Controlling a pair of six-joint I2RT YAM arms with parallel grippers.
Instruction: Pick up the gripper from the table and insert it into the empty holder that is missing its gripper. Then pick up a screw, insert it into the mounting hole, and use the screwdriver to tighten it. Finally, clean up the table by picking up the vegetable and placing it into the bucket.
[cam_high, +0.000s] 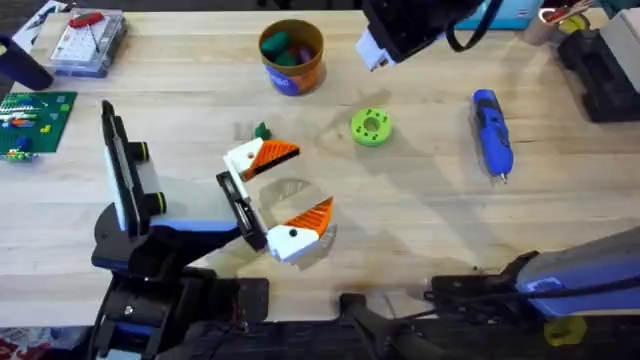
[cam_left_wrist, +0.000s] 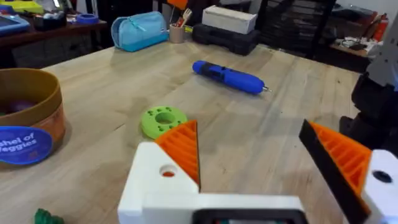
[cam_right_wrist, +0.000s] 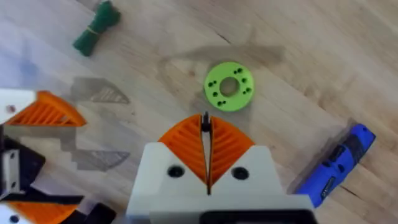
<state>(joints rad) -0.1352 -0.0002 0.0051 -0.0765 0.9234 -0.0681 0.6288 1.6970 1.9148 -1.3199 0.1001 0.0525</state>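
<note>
Wood surface (cam_high: 420, 230) mid-frame: my left fingers (cam_high: 283, 193) spread wide, empty. Right fingers (cam_right_wrist: 206, 152) pressed together, holding a small screw, hovering above green disc (cam_high: 371, 127). Screwdriver (cam_high: 492, 132) right of centre, untouched. Bucket (cam_high: 291, 57) top centre, items inside. Green vegetable (cam_high: 262, 131) just beside left fingertip. Risk: left fingers sweeping could knock vegetable away; closed right fingers cannot grasp anything else.

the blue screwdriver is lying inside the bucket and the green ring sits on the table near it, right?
Not quite: the blue screwdriver lies flat on the table, well apart from the bucket, as the overhead view shows. The green ring does sit on the table near it.
</note>
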